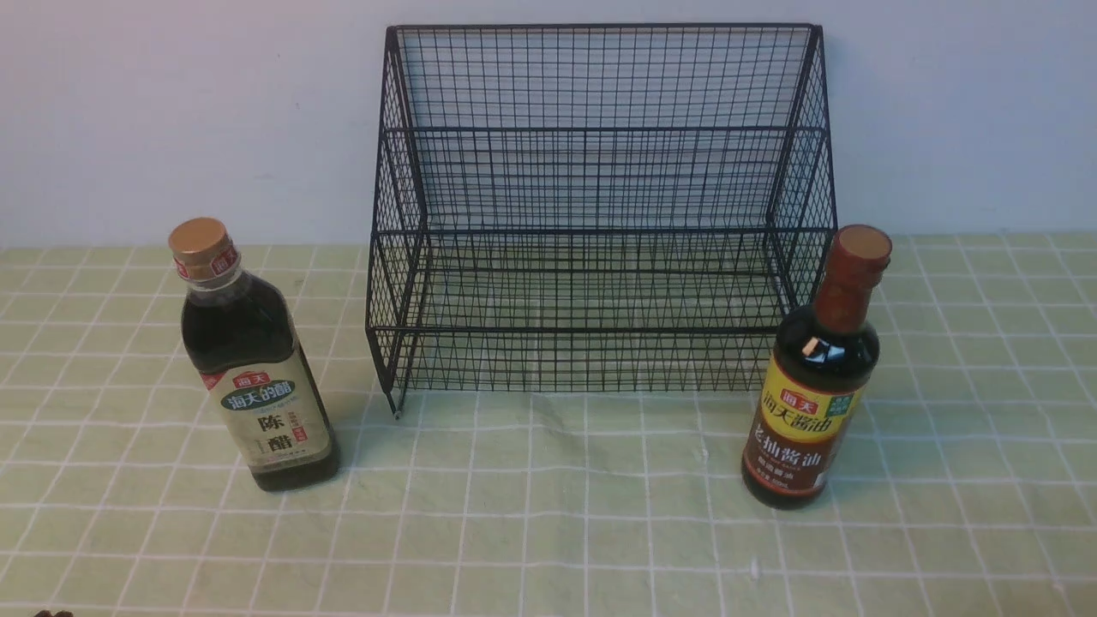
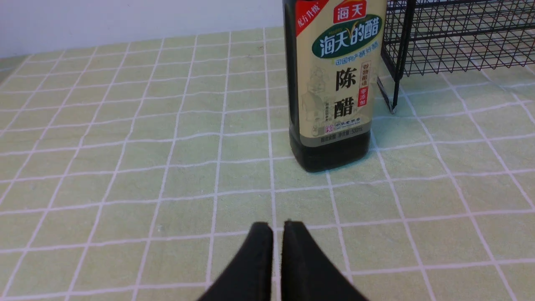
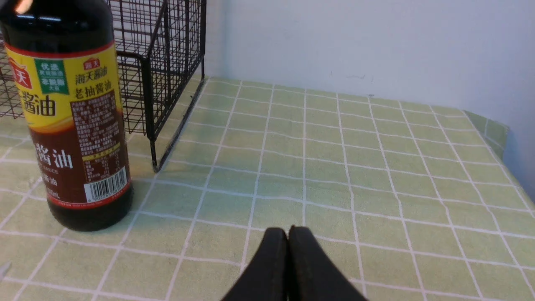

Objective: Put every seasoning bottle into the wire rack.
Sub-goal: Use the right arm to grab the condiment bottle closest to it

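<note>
Pale wall [image 1: 171,111] behind, green checked cloth over the counter [image 1: 548,497], and on it stands the black wire rack [image 1: 600,330]! Out to its left, upright, the vinegar bottle [image 1: 274,403]; by the rack's right front, also upright, the soy sauce bottle [image 1: 806,420]. Both are outside the rack! Left pincer [image 2: 276,228], narrow, fingers together, gripping nothing; right pincer [image 3: 289,232], closed up too, and empty!

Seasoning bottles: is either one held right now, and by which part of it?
Nothing is held; both tools, left and right, are shut and empty.
</note>
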